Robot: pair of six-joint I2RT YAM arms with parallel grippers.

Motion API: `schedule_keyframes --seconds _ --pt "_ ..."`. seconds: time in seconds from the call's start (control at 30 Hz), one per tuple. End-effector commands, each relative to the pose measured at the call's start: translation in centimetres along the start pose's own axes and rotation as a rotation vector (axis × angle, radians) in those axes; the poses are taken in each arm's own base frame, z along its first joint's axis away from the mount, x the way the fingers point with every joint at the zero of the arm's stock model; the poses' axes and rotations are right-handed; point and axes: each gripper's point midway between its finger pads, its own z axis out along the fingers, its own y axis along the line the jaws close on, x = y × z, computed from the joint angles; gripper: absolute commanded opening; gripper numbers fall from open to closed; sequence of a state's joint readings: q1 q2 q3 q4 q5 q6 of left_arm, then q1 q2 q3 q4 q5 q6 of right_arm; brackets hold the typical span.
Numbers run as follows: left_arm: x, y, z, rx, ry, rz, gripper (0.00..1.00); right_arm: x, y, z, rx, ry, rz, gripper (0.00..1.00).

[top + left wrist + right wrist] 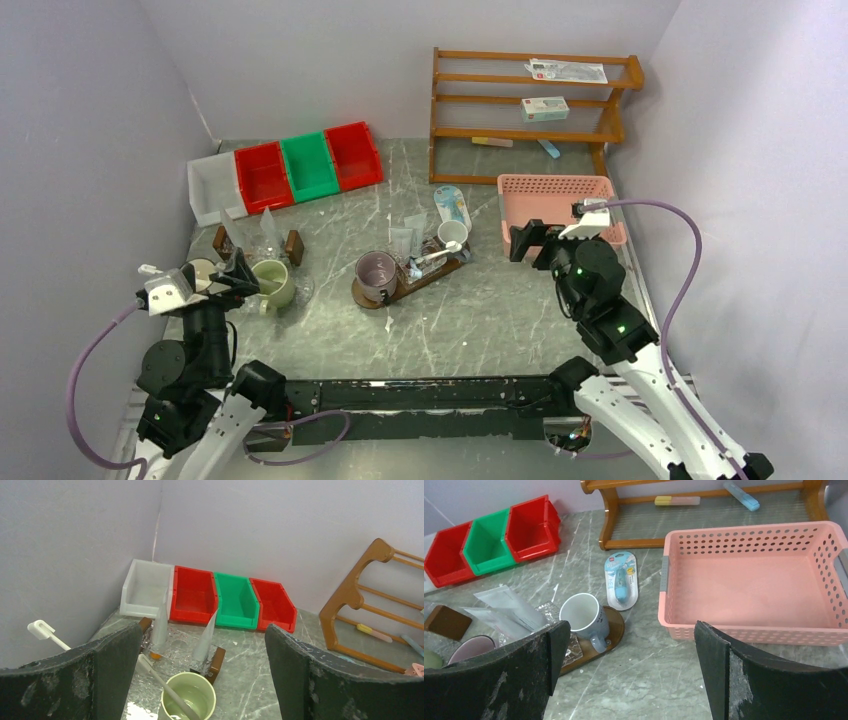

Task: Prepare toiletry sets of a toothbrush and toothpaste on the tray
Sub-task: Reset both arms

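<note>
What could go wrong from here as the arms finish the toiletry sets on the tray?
The toothbrush leans out of the green mug below the open left gripper; a finger might catch it and tip the mug. The tray carries a purple mug and a white mug, so adding more could knock one off.

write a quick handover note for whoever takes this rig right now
Left gripper: open, empty, hovering by the green mug.
Right gripper: open, empty, near the pink basket.
Tray: pink mug and white mug on it, a white toothbrush lying between them; two whitish tubes stand there too.
Off the tray: green mug holds a second toothbrush; two white tubes stand behind it.
Left: probably finish the sets on the tray.
</note>
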State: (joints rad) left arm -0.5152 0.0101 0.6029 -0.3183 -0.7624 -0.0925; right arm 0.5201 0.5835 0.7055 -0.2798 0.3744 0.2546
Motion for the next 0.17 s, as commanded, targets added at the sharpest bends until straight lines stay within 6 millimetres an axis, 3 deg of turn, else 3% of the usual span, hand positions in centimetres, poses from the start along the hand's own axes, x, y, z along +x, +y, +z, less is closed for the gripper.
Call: schedule_keyframes --seconds 0.0,0.13 --pt "-0.59 -0.11 -0.16 0.014 -0.014 -0.013 0.97 -1.08 -0.17 -0.45 0.012 -0.016 0.023 1.0" --pt "-0.62 -0.19 -0.13 0.017 -0.016 -0.012 0.97 -0.58 -0.18 -0.02 0.028 0.008 0.034 1.0"
